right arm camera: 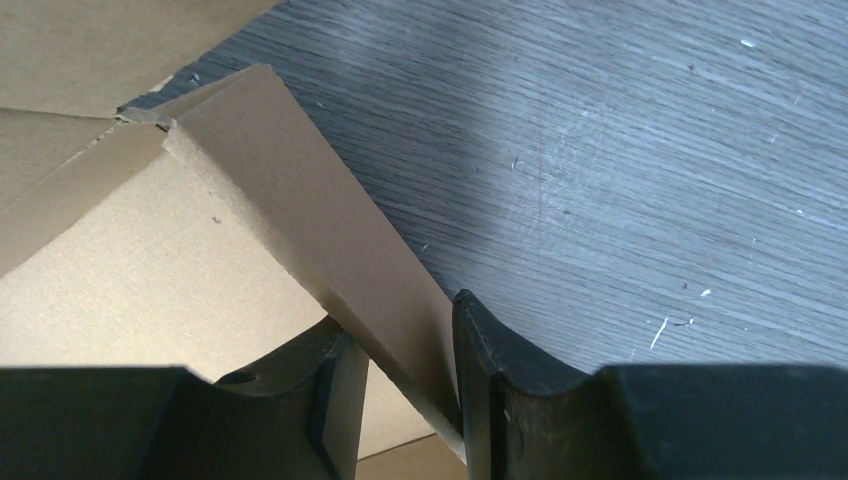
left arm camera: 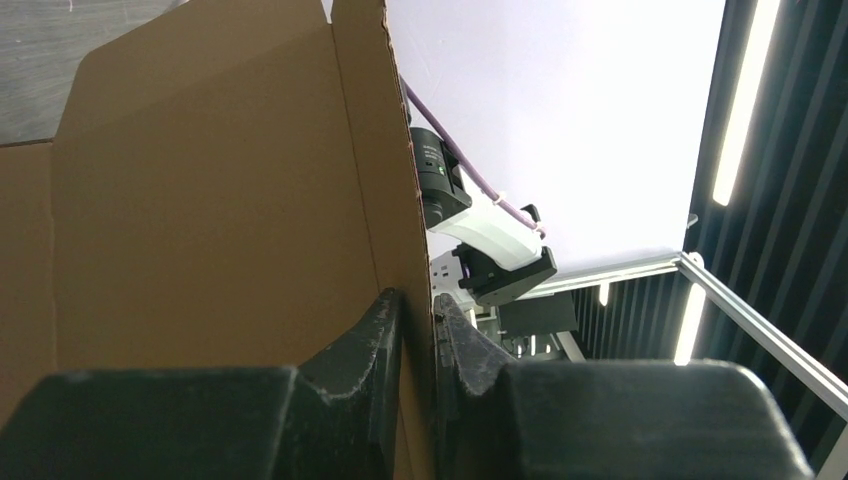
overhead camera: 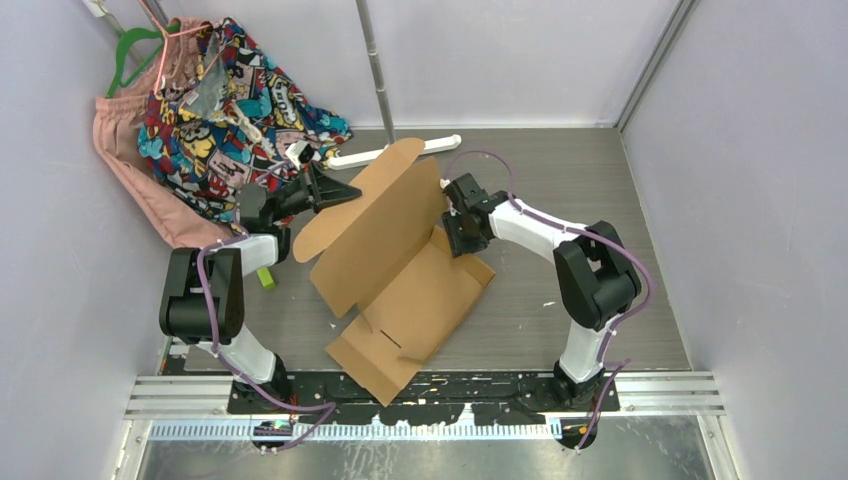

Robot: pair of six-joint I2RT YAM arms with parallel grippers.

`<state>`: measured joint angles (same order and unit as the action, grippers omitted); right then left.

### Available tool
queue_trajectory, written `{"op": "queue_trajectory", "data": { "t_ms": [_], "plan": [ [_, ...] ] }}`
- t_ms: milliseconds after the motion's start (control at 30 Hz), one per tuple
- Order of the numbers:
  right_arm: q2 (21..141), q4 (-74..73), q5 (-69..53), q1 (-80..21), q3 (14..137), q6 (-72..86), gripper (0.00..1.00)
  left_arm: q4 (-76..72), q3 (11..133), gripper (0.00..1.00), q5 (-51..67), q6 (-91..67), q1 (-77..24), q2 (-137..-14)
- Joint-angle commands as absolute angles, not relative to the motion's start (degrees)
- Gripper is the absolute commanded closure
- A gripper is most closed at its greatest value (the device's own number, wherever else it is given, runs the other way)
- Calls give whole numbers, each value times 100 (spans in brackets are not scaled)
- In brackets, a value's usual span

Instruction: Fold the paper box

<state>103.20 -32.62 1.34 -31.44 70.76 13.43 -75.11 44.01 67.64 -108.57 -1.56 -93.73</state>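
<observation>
The paper box point(overhead camera: 400, 290) is a brown corrugated die-cut sheet in the middle of the table. Its near panels lie flat and its far panel point(overhead camera: 385, 225) is raised at a steep tilt. My left gripper point(overhead camera: 335, 195) is shut on the raised panel's left edge; in the left wrist view the fingertips point(left arm camera: 385, 315) pinch the cardboard edge point(left arm camera: 360, 150). My right gripper point(overhead camera: 455, 228) is at the sheet's right side. In the right wrist view a narrow side flap point(right arm camera: 330, 230) runs slantwise between the fingers point(right arm camera: 490, 340) and touches both.
Patterned and pink clothes point(overhead camera: 215, 110) hang on hangers at the back left, close behind the left arm. A white bar point(overhead camera: 400, 150) lies on the table behind the box. A small green object point(overhead camera: 267, 278) lies by the left arm. A metal pole point(overhead camera: 372, 60) stands at the back.
</observation>
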Motion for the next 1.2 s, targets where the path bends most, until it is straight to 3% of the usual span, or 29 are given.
{"op": "queue_trajectory", "data": {
  "t_ms": [0, 533, 700, 867, 967, 1167],
  "plan": [
    [10626, -3618, 826, -3007, 6864, 1176, 62, -8191, 4635, 83, 6498, -10946, -26, -9124],
    [10634, -3389, 2167, -3116, 6597, 1195, 82, -8191, 4779, 83, 6570, -11018, -26, -9203],
    [10496, -3237, 2205, -3112, 6406, 1339, 82, -8186, 5021, 80, 6491, -11050, 147, -9388],
    [10573, -3369, 2034, -3059, 6578, 1422, 79, -8189, 5451, 67, 6354, -11161, 184, -9655],
    [10723, -3532, 2049, -3056, 6838, 1403, 72, -8187, 5656, 66, 6293, -11215, 215, -9779],
    [10761, -3571, 2229, -3055, 6841, 1384, 70, -8191, 5839, 66, 6272, -11312, 250, -9787]
  ]
}}
